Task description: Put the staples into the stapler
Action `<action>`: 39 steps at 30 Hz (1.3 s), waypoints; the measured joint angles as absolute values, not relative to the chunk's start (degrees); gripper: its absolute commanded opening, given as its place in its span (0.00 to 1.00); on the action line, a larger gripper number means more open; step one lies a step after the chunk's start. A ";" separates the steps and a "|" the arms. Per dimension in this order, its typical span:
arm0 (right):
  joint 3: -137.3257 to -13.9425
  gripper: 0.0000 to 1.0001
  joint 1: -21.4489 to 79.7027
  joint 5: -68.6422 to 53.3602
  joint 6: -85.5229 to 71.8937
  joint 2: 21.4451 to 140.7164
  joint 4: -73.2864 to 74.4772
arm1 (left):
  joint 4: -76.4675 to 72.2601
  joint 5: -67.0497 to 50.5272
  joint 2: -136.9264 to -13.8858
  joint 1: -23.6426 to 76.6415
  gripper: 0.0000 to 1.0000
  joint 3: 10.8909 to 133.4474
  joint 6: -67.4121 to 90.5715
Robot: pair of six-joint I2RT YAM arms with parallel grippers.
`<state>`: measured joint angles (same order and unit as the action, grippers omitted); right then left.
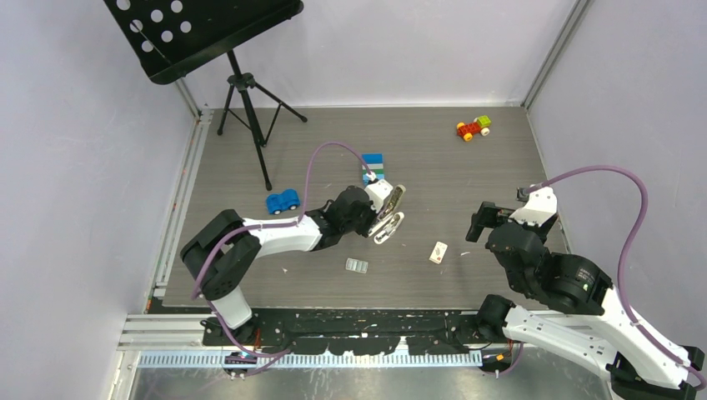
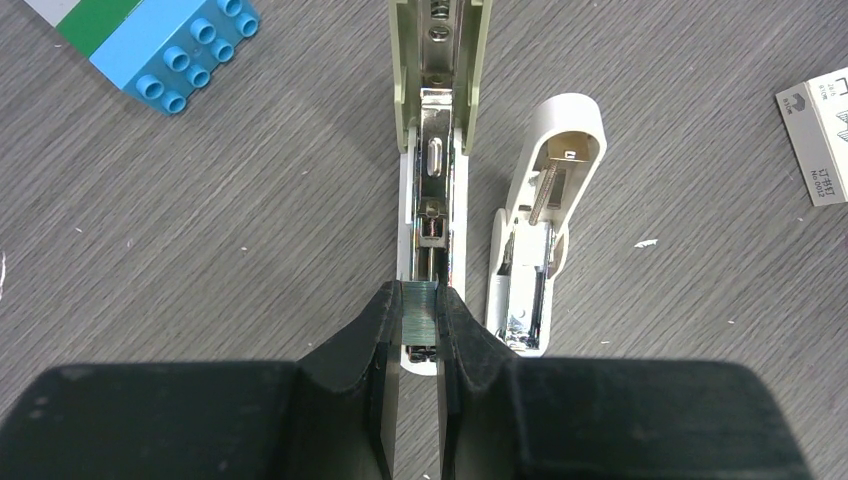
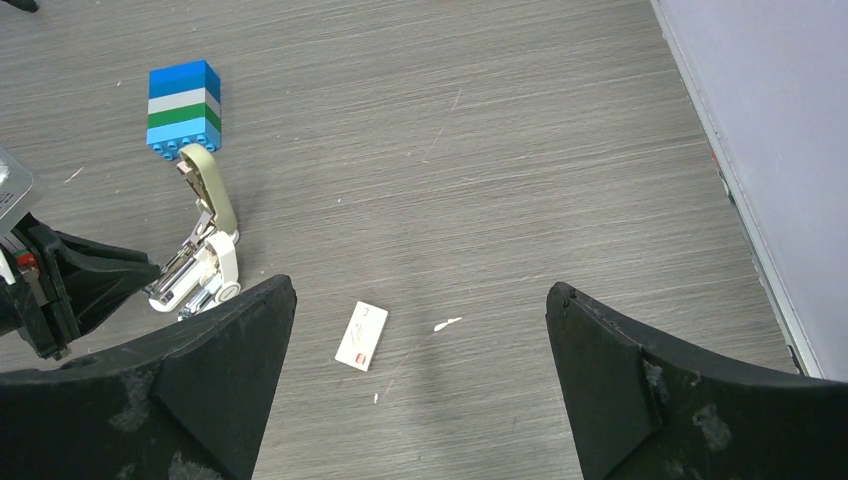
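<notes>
The stapler (image 2: 437, 150) lies swung open on the table, its beige-grey top (image 2: 440, 50) folded away and its metal channel facing up. My left gripper (image 2: 420, 295) is shut on a short silvery strip of staples (image 2: 420, 312), held right over the near end of that channel. In the top view the stapler (image 1: 394, 206) lies at the tip of the left gripper (image 1: 377, 217). A second flat silvery strip (image 1: 357, 265) lies on the table nearer the arms. My right gripper (image 3: 420, 310) hangs open and empty to the right of the small white red-marked box (image 3: 362, 335).
A white curved clip-like piece (image 2: 545, 220) lies just right of the stapler. A stack of blue, white and green bricks (image 1: 373, 167) stands behind it. A blue toy car (image 1: 283, 201), a red and yellow brick car (image 1: 473, 127) and a music stand's tripod (image 1: 250, 108) are farther off.
</notes>
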<state>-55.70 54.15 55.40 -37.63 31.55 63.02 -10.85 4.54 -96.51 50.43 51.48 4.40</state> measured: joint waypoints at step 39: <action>-55.68 1.00 54.15 54.89 -37.60 32.80 63.00 | -11.40 2.28 -97.49 50.22 0.00 50.85 4.01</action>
